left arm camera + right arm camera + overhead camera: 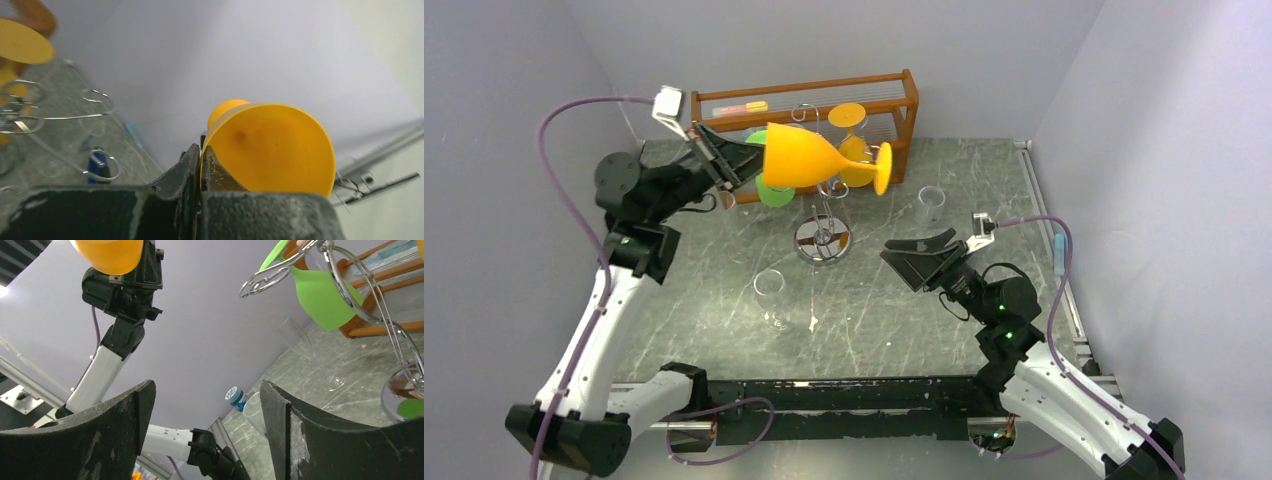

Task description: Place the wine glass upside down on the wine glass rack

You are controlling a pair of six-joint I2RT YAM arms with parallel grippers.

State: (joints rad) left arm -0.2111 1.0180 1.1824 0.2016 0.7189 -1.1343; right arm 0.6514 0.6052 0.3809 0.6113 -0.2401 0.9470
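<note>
My left gripper (758,156) is shut on the rim of an orange wine glass (809,155). It holds the glass on its side, high above the table, foot pointing right, level with the top of the silver wine glass rack (823,238). In the left wrist view the fingers pinch the glass wall (272,147) at the gripper (201,154), and the rack's curled arms (95,95) lie to the left. A second orange glass (854,150) and a green glass (774,192) hang on the rack. My right gripper (924,256) is open and empty, right of the rack (372,315).
An orange-brown wooden shelf (907,105) stands at the back behind the rack. Clear glasses stand at the centre front (769,287) and back right (931,203). A small blue-capped bottle (235,396) sits by the table's left edge.
</note>
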